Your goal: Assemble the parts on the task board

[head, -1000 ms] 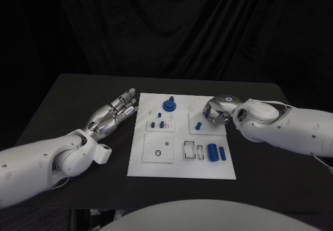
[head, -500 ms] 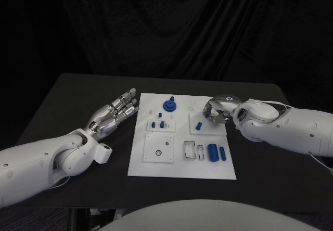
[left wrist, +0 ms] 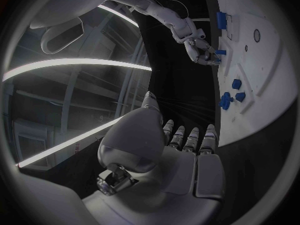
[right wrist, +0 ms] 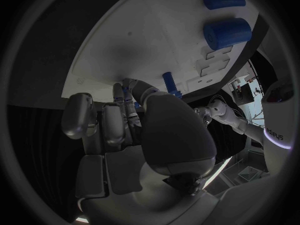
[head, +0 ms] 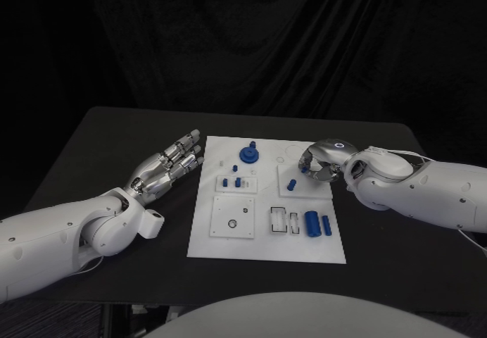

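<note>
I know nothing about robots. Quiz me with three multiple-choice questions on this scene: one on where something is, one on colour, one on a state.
1. Where is the left robot hand?
A. beside the task board's left edge
B. on top of the board
C. off the table

2. What colour are the parts?
A. red
B. blue
C. green

3. How is the left robot hand?
A. gripping a part
B. clenched
C. open, holding nothing

Answers: 1 A, it lies over black table next to the board; 2 B, every small piece is blue; 3 C, its fingers are stretched out with nothing in them.
</note>
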`<state>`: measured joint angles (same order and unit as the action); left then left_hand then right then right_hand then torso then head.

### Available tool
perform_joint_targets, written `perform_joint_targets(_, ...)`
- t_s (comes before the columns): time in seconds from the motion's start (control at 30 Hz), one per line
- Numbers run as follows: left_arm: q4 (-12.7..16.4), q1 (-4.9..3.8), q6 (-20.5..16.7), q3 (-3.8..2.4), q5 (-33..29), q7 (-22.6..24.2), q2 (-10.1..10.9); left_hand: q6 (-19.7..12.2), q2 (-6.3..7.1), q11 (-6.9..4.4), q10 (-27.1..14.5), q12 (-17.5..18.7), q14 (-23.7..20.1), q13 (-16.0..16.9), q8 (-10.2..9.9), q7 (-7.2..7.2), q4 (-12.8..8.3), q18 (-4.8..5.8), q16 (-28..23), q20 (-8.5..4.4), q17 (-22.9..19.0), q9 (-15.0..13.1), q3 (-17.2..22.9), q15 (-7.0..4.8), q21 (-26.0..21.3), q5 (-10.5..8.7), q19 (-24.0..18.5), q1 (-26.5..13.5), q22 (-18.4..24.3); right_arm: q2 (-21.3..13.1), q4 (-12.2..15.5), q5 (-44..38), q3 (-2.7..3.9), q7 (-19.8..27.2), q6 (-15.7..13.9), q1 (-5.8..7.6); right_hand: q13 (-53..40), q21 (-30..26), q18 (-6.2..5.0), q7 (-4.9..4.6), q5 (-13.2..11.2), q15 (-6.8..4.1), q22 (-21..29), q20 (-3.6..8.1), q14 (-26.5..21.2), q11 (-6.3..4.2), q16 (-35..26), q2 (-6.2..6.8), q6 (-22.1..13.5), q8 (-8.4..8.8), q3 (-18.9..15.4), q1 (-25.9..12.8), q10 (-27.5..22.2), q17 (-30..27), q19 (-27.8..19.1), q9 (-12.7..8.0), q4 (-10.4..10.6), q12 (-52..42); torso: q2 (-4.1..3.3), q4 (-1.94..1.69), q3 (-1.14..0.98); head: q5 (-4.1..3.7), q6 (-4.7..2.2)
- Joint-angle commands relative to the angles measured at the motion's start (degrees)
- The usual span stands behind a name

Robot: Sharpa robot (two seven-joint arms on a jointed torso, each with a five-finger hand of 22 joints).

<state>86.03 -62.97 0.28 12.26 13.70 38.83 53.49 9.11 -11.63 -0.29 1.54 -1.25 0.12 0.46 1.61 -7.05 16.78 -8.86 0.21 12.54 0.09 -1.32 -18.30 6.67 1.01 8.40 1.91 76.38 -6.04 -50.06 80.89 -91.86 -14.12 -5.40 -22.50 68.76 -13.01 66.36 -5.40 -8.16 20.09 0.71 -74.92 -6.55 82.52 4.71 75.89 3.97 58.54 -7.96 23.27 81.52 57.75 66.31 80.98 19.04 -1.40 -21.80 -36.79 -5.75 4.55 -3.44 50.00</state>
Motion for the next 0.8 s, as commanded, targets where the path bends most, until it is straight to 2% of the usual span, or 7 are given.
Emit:
perform_joint_targets(0.03,0.0,0.09,1.1,-0.06,-0.3,8.9,0.0,-0.2,0.51,0.42,-0.1,0.2,-0.1,0.1,-0.3,-0.11,0.0,-1.20,-0.2,0.34,-0.1,0.0,-1.3,0.32,0.2,-5.64,0.1,-3.7,0.1,-0.8,1.1,0.3,0.05,0.4,-2.2,-0.05,0.2,0.2,0.50,0.04,-0.3,-0.61,-8.6,0.43,0.0,-0.09,-0.1,-0.24,0.5,-0.48,-0.5,-0.3,0.4,0.0,-0.2,0.2,0.0,0.3,0.03,-0.06,0.05,0.08,0.00)
perform_joint_targets(0.23,-0.2,0.10,1.1,-0.06,-0.8,8.9,0.1,-0.2,0.72,0.40,-0.1,0.2,-0.1,0.1,-0.3,-0.12,0.0,-1.21,-0.2,0.31,-0.1,0.0,-1.6,0.24,0.2,-5.61,0.1,-4.7,0.2,-2.3,3.4,0.3,0.11,0.0,-2.4,1.23,0.3,0.3,0.52,0.09,-0.3,-0.63,-8.7,0.46,0.0,-0.11,0.0,-0.16,0.7,-0.60,-0.7,-0.5,0.5,0.0,-0.2,0.5,0.0,0.5,0.02,-0.05,0.09,0.19,0.00)
perform_joint_targets(0.53,-0.6,0.11,1.0,-0.06,-2.5,8.9,-0.1,0.0,0.79,0.44,0.0,0.2,-0.1,0.1,-0.3,-0.07,-0.1,-1.21,-0.2,0.26,-0.1,-0.1,-1.5,0.18,0.2,-5.54,0.0,-4.6,0.5,-4.9,8.6,-0.6,0.12,-0.7,-2.0,4.13,0.5,0.4,0.55,0.25,-0.3,-0.68,-8.7,0.52,0.1,-0.19,0.0,-0.10,1.1,-0.87,-1.0,-0.7,0.7,0.1,-0.1,1.0,0.2,0.8,0.20,-0.05,0.19,0.77,0.00)
perform_joint_targets(0.7,-0.8,0.11,1.0,-0.06,-2.7,8.9,-0.3,0.0,0.78,0.49,0.0,0.2,-0.1,0.1,-0.3,-0.05,-0.1,-1.19,-0.2,0.25,-0.1,-0.1,-1.5,0.16,0.1,-5.59,0.0,-4.6,0.7,-5.7,12.1,-1.3,0.11,-1.0,-1.2,4.81,0.6,0.6,0.59,0.34,-0.2,-0.73,-8.7,0.55,0.1,-0.26,0.1,-0.10,1.3,-1.00,-1.1,-0.8,0.9,0.3,-0.1,1.3,0.2,1.0,0.16,-0.07,0.17,1.19,0.00)
perform_joint_targets(0.8,-0.9,0.11,1.0,-0.06,-2.7,8.9,-0.3,0.0,0.79,0.56,0.0,0.2,-0.1,0.1,-0.3,-0.07,-0.1,-1.18,-0.2,0.25,-0.1,-0.1,-1.5,0.15,0.1,-5.64,-0.1,-4.7,0.8,-5.7,14.6,-3.3,0.10,-1.3,-0.4,4.96,0.7,0.9,0.64,0.41,-0.1,-0.78,-8.8,0.59,0.3,-0.32,0.3,-0.10,1.4,-1.09,-1.1,-0.8,1.1,0.6,0.1,1.5,0.2,1.1,0.07,-0.07,0.20,1.82,0.00)
